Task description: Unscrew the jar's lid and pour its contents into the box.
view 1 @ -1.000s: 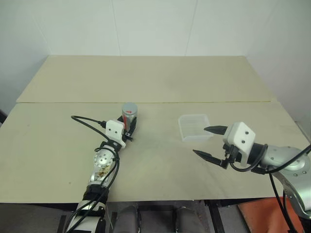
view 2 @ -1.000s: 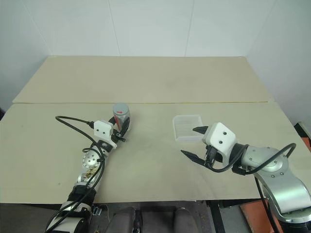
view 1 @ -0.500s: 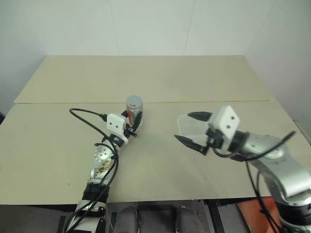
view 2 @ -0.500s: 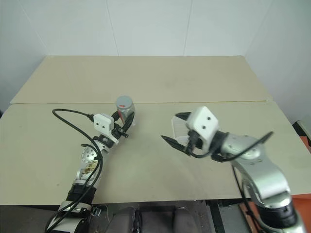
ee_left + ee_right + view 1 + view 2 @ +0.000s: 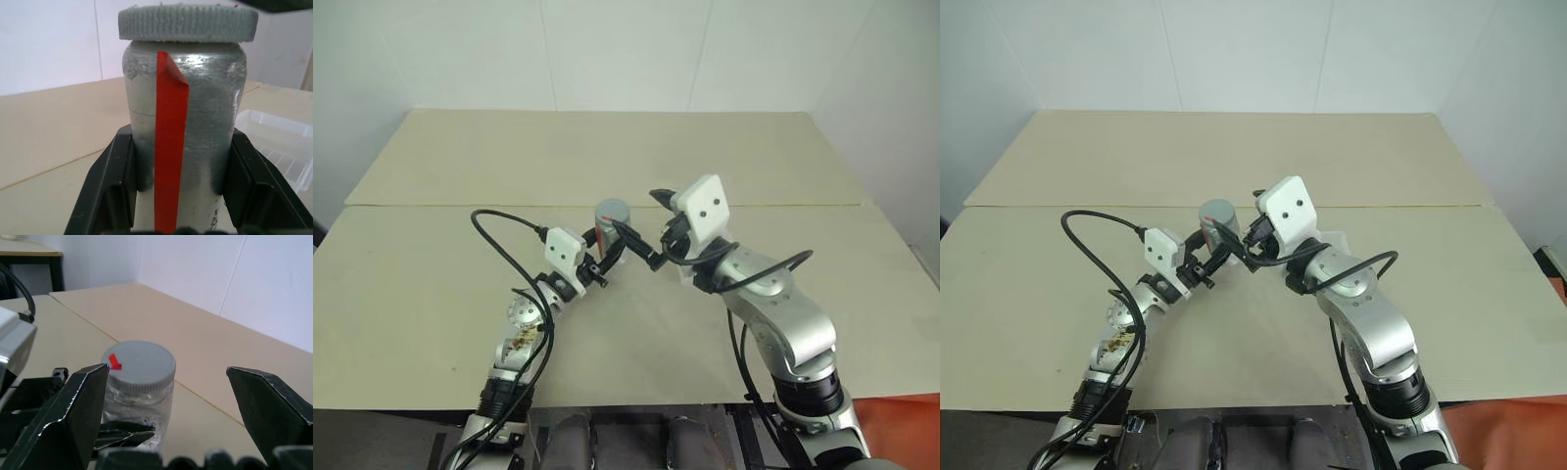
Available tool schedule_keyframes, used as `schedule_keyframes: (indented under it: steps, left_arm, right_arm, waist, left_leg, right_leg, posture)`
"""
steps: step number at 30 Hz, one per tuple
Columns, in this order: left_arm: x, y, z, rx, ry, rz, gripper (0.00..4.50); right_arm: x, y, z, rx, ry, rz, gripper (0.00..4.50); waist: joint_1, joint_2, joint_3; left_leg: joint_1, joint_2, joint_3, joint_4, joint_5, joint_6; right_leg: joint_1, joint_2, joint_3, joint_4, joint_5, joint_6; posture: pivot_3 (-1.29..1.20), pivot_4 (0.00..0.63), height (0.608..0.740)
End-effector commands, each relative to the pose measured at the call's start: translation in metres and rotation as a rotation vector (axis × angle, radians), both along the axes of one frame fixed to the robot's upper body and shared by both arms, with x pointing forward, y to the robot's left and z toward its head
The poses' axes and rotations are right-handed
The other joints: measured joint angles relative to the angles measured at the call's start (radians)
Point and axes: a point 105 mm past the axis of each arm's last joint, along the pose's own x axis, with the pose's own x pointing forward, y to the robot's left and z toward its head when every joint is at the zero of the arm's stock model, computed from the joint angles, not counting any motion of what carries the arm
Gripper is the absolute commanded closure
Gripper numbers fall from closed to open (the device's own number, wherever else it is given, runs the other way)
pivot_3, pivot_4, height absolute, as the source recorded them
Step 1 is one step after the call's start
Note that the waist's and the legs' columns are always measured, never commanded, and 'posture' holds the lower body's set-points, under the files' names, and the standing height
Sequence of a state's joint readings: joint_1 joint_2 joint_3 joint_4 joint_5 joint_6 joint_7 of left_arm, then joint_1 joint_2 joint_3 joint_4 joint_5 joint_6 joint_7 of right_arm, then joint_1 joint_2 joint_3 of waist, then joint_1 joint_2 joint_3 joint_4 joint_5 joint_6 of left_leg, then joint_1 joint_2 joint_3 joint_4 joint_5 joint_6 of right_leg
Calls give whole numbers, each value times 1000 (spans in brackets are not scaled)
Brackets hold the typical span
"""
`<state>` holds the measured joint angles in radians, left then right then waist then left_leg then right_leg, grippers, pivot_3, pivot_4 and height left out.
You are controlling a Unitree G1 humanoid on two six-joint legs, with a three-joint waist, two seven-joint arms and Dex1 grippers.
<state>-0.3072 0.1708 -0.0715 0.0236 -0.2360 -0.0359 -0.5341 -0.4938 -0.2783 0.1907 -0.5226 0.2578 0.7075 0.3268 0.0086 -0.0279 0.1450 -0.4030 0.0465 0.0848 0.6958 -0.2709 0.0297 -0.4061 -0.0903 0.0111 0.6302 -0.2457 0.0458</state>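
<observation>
My left gripper [image 5: 178, 196] is clenched on the jar [image 5: 611, 227], one black finger [image 5: 110, 188] pressed against each side of its lower body. I hold it lifted clear of the table [image 5: 431, 294], near the table's middle, just on the near side of the seam that runs left to right across the top. The jar stands upright: its long axis is vertical, with the closed end down between my fingers and the mouth pointing straight up. The lid [image 5: 140, 365] is still seated flat on that mouth, its ribbed edge wider than the neck below it. A red strip [image 5: 169, 142] runs up the jar's side along the long axis, facing my left wrist, and a small red mark shows at the lid's rim in the right wrist view.

My right gripper [image 5: 171, 406] is spread wide and holds nothing. It hangs just to the right of the jar, pointing left toward it, with one fingertip [image 5: 623, 229] close beside the jar and the other [image 5: 662, 197] further right and higher, apart from the lid.

The box [image 5: 276, 142] lies flat on the table to the right of the jar, mostly behind my right arm. The contents are hidden by the jar's silvery wall.
</observation>
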Motion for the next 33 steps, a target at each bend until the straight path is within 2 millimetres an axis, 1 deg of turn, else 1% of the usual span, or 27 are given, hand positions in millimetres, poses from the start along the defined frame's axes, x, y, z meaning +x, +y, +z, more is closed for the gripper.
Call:
schedule_keyframes:
  steps: [1, 15, 26, 30, 32, 33]
  left_arm:
    - [-4, -7, 15, 5, -59, -20, 2552]
    - [-7, -12, 16, 16, -68, -29, 2552]
    - [-5, -14, 18, -18, -71, -16, 2552]
    - [-5, -16, 15, 13, -84, -17, 2552]
    - [-5, -15, 16, -5, -79, -13, 2552]
    - [-5, -16, 15, 5, -83, -13, 2552]
  right_arm:
    - [-7, 3, 15, 42, -55, 38, 0]
    - [-3, 18, 11, 45, -74, 50, 0]
    - [2, 18, 9, 64, -55, 45, 0]
    - [3, 18, 8, 68, -51, 45, 833]
    - [4, 18, 7, 68, -49, 43, 1590]
    - [4, 18, 7, 69, -47, 41, 1688]
  waist:
    - [-1, 0, 0]
    - [-8, 0, 0]
    - [-9, 0, 0]
    - [-10, 0, 0]
    - [-10, 0, 0]
    - [-10, 0, 0]
  left_leg:
    - [0, 0, 0, 0, 0, 0]
    - [0, 0, 0, 0, 0, 0]
    - [0, 0, 0, 0, 0, 0]
    - [0, 0, -1, 0, 0, 0]
    - [0, 0, -1, 0, 0, 0]
    - [0, 0, -1, 0, 0, 0]
  right_leg:
    - [0, 0, 0, 0, 0, 0]
    - [0, 0, 0, 0, 0, 0]
    - [0, 0, 0, 0, 0, 0]
    - [0, 0, 0, 0, 0, 0]
    - [0, 0, 0, 0, 0, 0]
    - [0, 0, 0, 0, 0, 0]
  posture:
    - [0, 150, 740]
    - [0, 150, 740]
    - [0, 150, 740]
    - [0, 150, 740]
    - [0, 150, 740]
    - [0, 150, 740]
